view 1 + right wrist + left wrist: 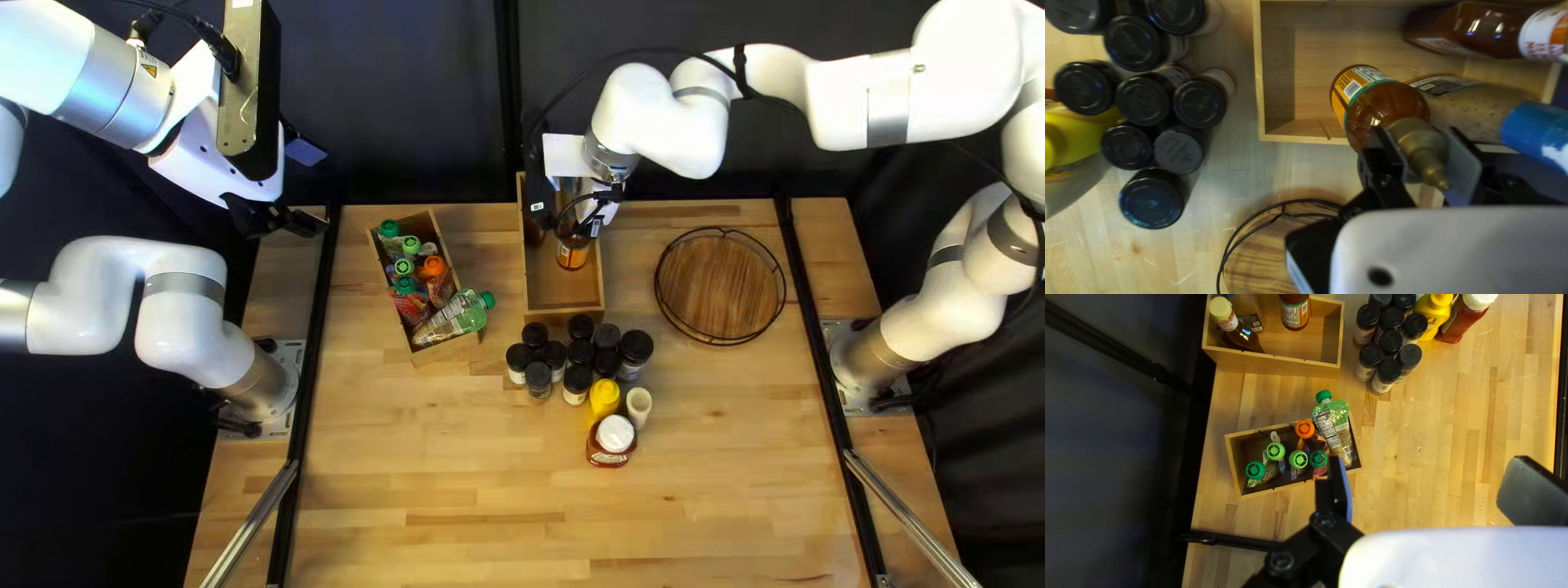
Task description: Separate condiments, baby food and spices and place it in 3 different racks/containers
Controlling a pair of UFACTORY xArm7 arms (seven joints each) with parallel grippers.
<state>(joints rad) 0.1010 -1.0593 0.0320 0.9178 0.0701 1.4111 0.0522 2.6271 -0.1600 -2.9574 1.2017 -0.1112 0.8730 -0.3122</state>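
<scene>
While my left gripper (309, 187) stands wide, empty, my right gripper (581, 216) clamps a sauce bottle (573, 257) at the table's (457, 468) twelve o'clock.

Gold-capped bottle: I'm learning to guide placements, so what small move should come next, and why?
Probably ease the gold-capped bottle gently down before releasing. The right claw is shut on its top, and it stands inside the wooden box near the speckled bottle, but I can't tell whether its base is fully supported.

Left arm (103, 82) raised, jaws spread wide; right arm (677, 122) outstretched, wrist (612, 159) angled down, jaws clamped.
</scene>
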